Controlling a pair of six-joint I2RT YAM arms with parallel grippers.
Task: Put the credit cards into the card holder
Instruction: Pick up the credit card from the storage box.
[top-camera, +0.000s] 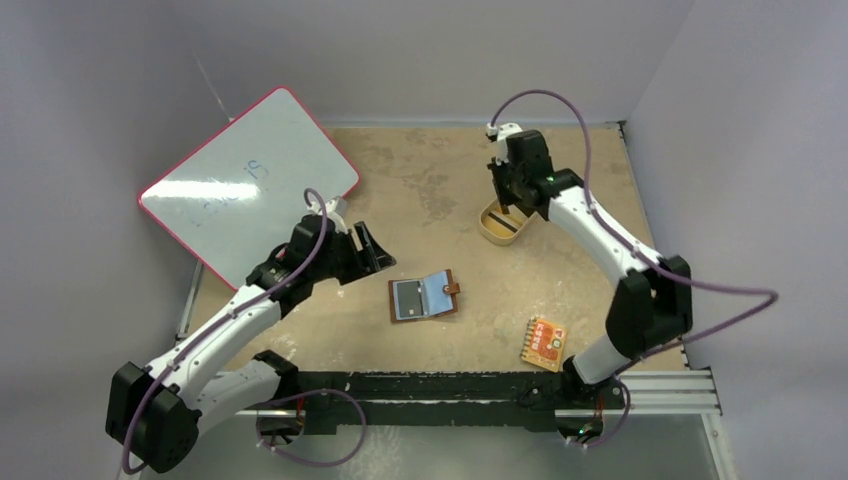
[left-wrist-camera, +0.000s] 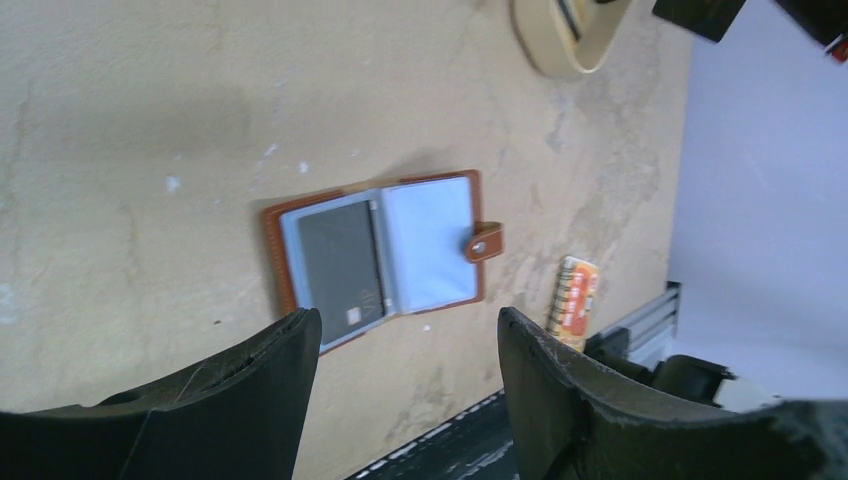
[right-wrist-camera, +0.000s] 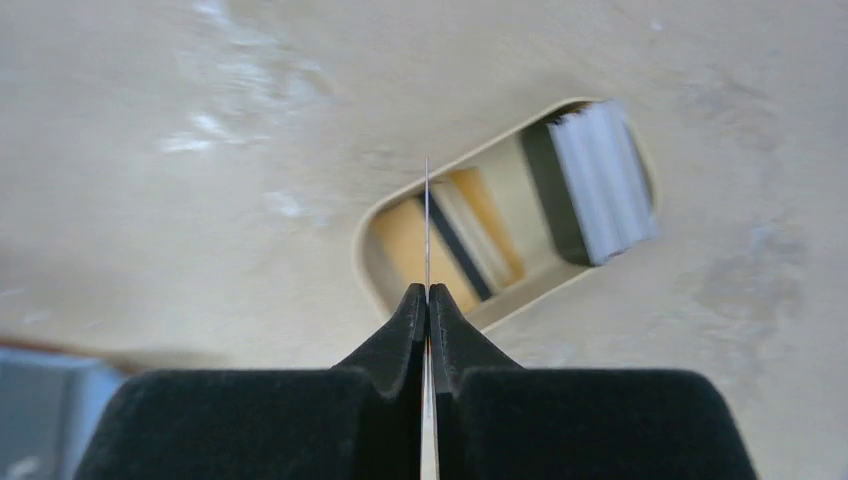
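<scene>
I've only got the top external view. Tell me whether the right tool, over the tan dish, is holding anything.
Observer: Yes. In the right wrist view the right tool is shut on a thin card, seen edge-on above the tan dish.
Operator: Report what lies in the dish.
Observer: Several flat items, blurred. One looks like a black card.
Operator: Now check the card holder's pockets.
Observer: The left wrist view shows the card holder open flat. A dark card with a pale corner patch sits in one pocket, and the other pocket looks empty.
</scene>
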